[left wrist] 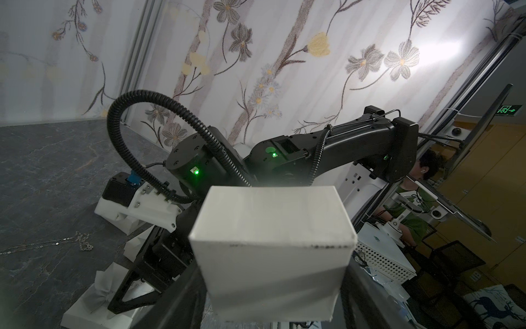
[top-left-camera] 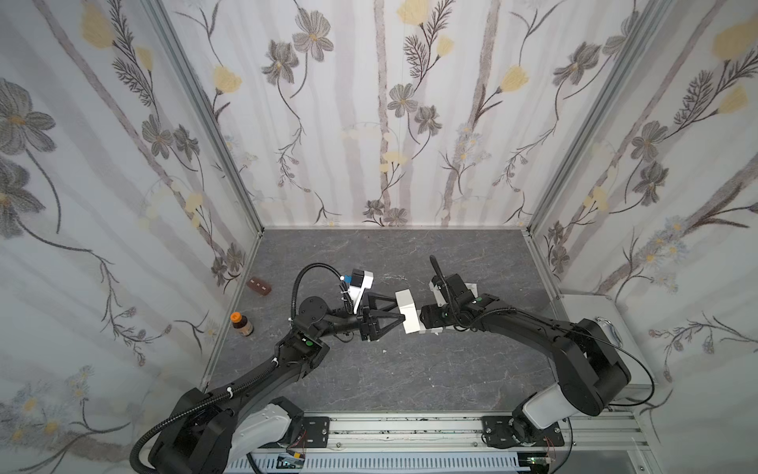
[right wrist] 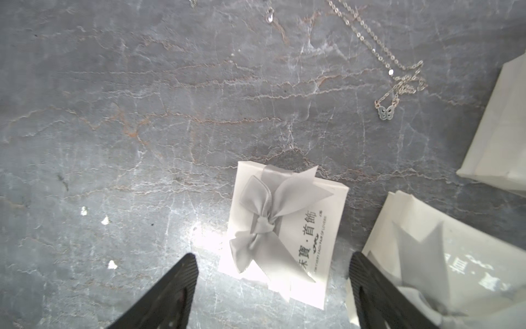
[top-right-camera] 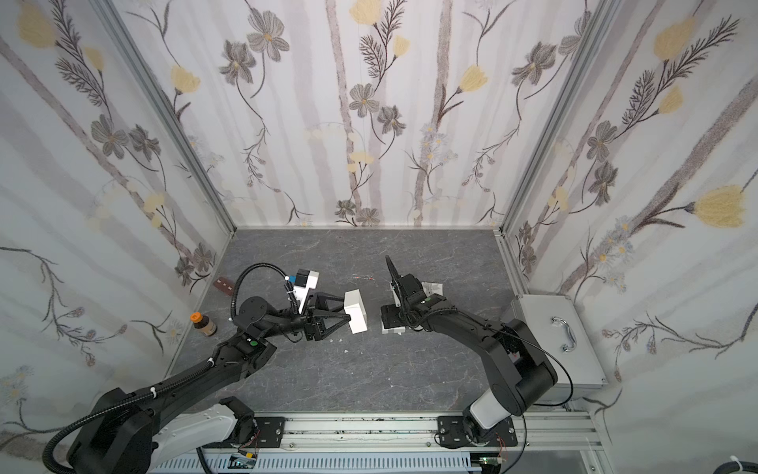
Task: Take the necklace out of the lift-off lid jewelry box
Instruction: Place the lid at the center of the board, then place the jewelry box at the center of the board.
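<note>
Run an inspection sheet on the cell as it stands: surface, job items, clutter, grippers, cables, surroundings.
Surface: grey marbled tabletop; small white scraps.
Job's things: necklace out, lying on the tabletop; white box held off it; bowed lid flat on it, second bowed piece beside.
Clutter: orange-capped bottle and brown block by the left wall.
Grippers: left gripper shut on the white box; right gripper open, straddling the bowed lid.
Cables: left-arm conduit and right-arm conduit arch clear.
Surroundings: floral walls; metal case on the right.
</note>
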Controlling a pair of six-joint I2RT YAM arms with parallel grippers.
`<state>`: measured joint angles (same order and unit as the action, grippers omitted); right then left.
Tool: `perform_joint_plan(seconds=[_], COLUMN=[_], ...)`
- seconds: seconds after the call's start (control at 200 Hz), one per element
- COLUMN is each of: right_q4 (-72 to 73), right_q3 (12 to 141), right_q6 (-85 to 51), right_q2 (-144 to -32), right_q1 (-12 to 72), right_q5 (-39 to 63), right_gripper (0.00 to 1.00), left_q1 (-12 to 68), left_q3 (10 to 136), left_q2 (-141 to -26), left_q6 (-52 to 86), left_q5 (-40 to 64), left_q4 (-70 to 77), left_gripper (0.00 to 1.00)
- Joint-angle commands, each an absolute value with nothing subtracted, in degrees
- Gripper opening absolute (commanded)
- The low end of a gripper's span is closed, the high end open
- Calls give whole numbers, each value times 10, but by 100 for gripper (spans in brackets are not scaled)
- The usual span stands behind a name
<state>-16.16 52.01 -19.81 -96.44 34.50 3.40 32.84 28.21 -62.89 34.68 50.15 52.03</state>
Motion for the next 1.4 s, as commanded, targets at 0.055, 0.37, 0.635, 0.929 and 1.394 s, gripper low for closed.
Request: perform_joint_plan(seconds=[0.055, 0.37, 0.635, 0.929, 1.394], right_q4=[-76, 194, 305, 323, 319], right_q3=[484, 386, 361, 365, 368], right_q6=[-172, -244, -304, -315, -306], right_q2=[-878, -698, -683, -695, -705], right_q1=[311, 281, 280, 289, 306], right_q5=[199, 495, 538, 544, 546], right_gripper=[66, 44, 38, 35, 20], left_q1=[328, 328, 328, 329, 329], left_q3=[288, 298, 307, 308, 322], left_q2=[-632, -672, -703, -709, -740], left_q6=[345, 389, 423, 437, 455], left_q5=[519, 561, 578, 606, 617], left_q4=[539, 624, 686, 715, 738], left_gripper=[58, 59, 60, 60, 60])
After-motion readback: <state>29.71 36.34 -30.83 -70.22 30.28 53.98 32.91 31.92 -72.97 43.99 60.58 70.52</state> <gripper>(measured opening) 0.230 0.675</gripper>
